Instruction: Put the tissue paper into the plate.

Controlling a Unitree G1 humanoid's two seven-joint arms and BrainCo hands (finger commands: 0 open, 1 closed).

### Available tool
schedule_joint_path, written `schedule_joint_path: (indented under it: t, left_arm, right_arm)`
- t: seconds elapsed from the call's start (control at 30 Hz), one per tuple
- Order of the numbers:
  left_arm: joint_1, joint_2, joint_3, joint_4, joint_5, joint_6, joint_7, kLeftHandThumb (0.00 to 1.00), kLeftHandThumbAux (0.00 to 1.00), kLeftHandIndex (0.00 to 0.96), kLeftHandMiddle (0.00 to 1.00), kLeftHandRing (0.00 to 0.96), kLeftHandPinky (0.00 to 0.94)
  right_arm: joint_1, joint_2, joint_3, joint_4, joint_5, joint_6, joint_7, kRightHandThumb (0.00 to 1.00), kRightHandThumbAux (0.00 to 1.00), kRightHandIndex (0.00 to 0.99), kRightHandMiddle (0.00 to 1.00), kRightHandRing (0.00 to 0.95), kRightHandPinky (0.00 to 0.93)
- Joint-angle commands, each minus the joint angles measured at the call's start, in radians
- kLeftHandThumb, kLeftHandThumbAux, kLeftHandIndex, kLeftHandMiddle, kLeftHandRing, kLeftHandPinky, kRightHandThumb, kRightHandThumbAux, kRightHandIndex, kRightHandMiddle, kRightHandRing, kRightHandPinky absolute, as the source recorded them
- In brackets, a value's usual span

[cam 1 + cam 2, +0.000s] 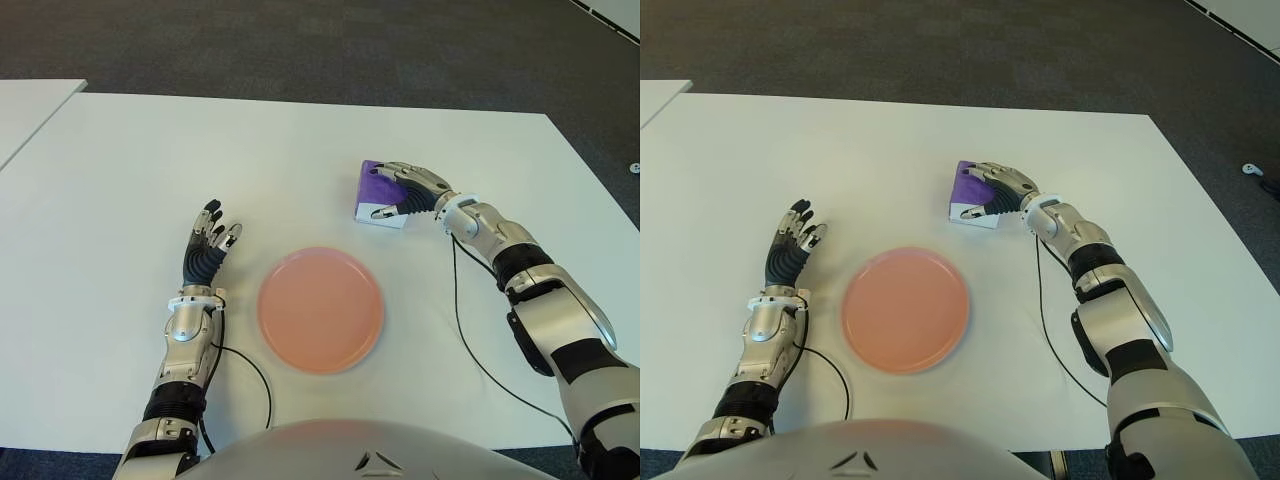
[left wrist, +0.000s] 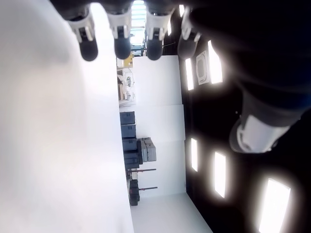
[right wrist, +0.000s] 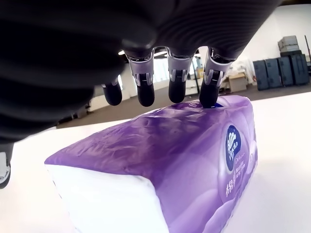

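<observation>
Plate (image 1: 320, 310) is sitting low centre on the worktop (image 1: 120, 180); right hand (image 1: 410, 190) is holding open fingers (image 3: 146, 87) over the tissue paper (image 1: 378, 192), upper right. Left hand (image 1: 205, 250) is idling, fingers apart.

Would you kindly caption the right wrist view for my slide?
Right hand fingers open over the purple tissue pack on the white table.

On the white table (image 1: 120, 180), the right hand (image 1: 410, 192) is draped over a purple-and-white tissue pack (image 1: 378, 196), fingers open above it. A round pink plate (image 1: 320, 309) sits nearer the robot, with the left hand (image 1: 208, 250) open just left of it.
</observation>
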Motion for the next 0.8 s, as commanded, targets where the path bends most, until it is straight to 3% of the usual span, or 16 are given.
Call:
schedule_joint_path:
  t: [0.03,0.4,0.8]
  left_arm:
    - [0.044,-0.010,0.000,0.021,0.004,0.042,0.009,0.000,0.540,0.000,0.000,0.000,0.000]
    - [0.045,-0.009,-0.001,0.018,0.012,0.044,0.014,0.000,0.538,0.000,0.000,0.000,0.000]
    - [0.044,-0.009,0.000,0.018,0.010,0.048,0.008,0.000,0.547,0.000,0.000,0.000,0.000]
  right_arm:
    - [0.011,0.005,-0.011,-0.006,0.020,0.000,0.022,0.235,0.396,0.000,0.000,0.000,0.000]
    - [0.022,0.018,-0.007,0.008,0.026,0.016,0.040,0.240,0.401,0.000,0.000,0.000,0.000]
    - [0.009,0.052,0.008,0.057,0.005,0.029,-0.009,0.227,0.401,0.000,0.000,0.000,0.000]
